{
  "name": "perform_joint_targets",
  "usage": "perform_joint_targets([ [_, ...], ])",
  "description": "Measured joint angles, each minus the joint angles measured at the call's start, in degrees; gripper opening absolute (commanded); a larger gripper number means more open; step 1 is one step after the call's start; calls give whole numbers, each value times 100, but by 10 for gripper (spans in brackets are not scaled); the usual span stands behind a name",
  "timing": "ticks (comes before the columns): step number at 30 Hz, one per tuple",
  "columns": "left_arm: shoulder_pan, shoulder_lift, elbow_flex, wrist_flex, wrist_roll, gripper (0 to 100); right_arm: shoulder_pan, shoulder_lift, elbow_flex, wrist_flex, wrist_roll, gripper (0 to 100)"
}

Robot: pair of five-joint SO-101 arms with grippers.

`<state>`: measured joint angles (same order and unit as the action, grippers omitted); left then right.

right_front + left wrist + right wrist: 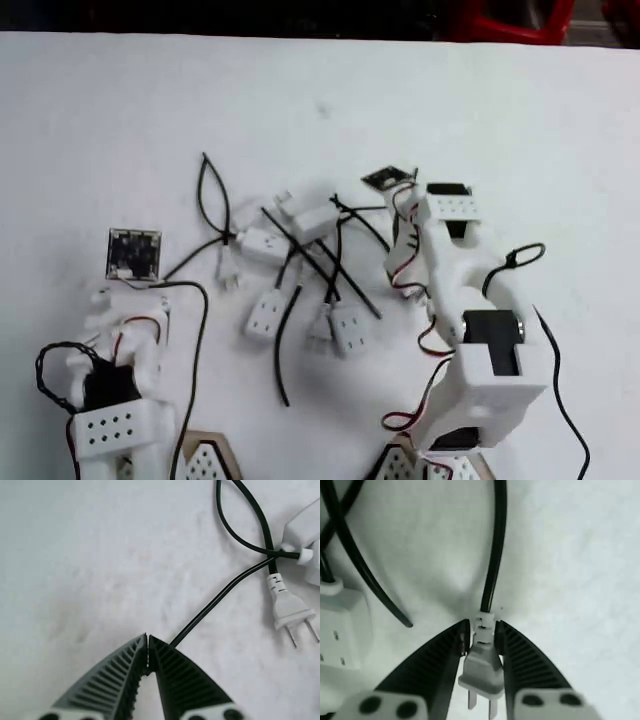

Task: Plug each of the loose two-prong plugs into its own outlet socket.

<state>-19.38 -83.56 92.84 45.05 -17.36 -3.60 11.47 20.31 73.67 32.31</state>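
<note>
Two grippers are working over a white table [120, 110]. The right gripper [481, 626] is clamping one two-prong plug [481, 667] by its body, with the prongs pointing back toward the wrist and away from any socket. The left gripper [148, 639] is sitting clenched on nothing, its tips just beside a black cord [215, 602]. A second loose plug [292, 614] is lying to its right, near the left end of the outlet sockets [266, 313], which are clustering mid-table.

Likely faults:
- The held plug is probably needing re-orientation before insertion.
- The crossing cords are risking a snag, which could drag a light socket aside.

No legible print is showing on any plug or socket.
</note>
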Motion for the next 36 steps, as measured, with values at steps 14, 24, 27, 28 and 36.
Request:
perform_joint_targets([
  [14,0,0,0,0,0,27,-18,70,-193,484,0,95],
  [24,0,0,0,0,0,27,-18,70,-193,765,0,92],
  [27,0,0,0,0,0,27,-26,105,-193,800,0,91],
  [28,0,0,0,0,0,27,-26,167,-193,800,0,91],
  [36,0,0,0,0,0,27,-26,695,-431,844,0,61],
])
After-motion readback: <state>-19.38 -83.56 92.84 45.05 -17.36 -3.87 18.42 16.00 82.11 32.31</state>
